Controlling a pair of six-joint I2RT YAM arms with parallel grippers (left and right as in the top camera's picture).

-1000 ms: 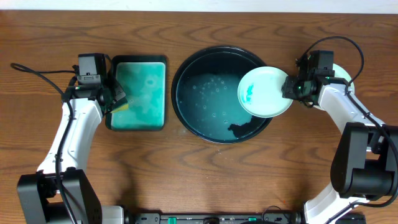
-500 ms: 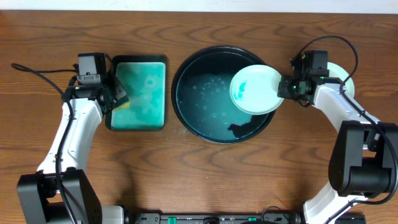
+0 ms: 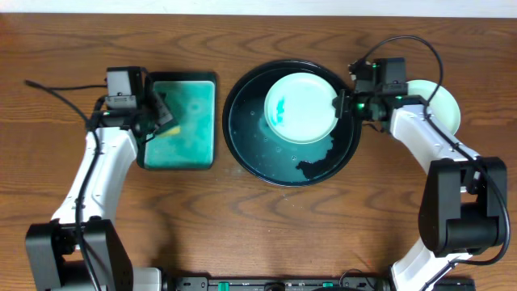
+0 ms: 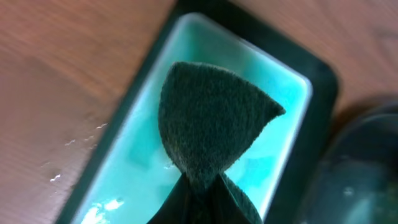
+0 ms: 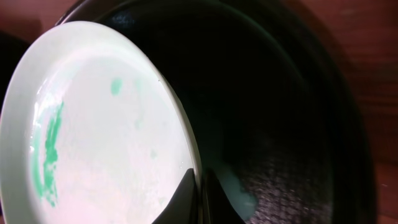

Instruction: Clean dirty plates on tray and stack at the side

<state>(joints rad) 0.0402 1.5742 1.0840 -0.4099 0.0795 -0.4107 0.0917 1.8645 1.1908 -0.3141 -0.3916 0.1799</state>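
R claw (image 3: 339, 105) is clamped narrow on the right rim of one dirty plate (image 3: 300, 107); in the wrist view its two dark tips (image 5: 198, 190) pinch the plate (image 5: 106, 124) edge, one above and one below. Plate sits over the upper-middle part of the tray (image 3: 258, 149), inside its rim; can't tell if it touches the btm. Teal smear (image 3: 280, 113) on the plate's left half, seen up close as a streak w/ a few specks (image 5: 46, 149); rest of the plate is white to pale mint. Tray (image 5: 280, 93) is black, glossy, wet, w/ small bubbles near its ctr and a dark lump (image 3: 313, 167) at its lower right, not clear what. A 2nd plate (image 3: 440, 93), pale mint, lies on the table (image 3: 242, 234) just right of the tray, partly hidden under the R arm. L claw (image 3: 159, 121) is closed on a dark green scouring pad (image 4: 211, 118); pad fans up from the pinched tips (image 4: 199, 199) and hangs over the teal tray (image 4: 134, 162), whose btm looks wet. Teal tray (image 3: 194, 137) is rectangular w/ a dark rim, on the table just left of the black tray, not touching it.
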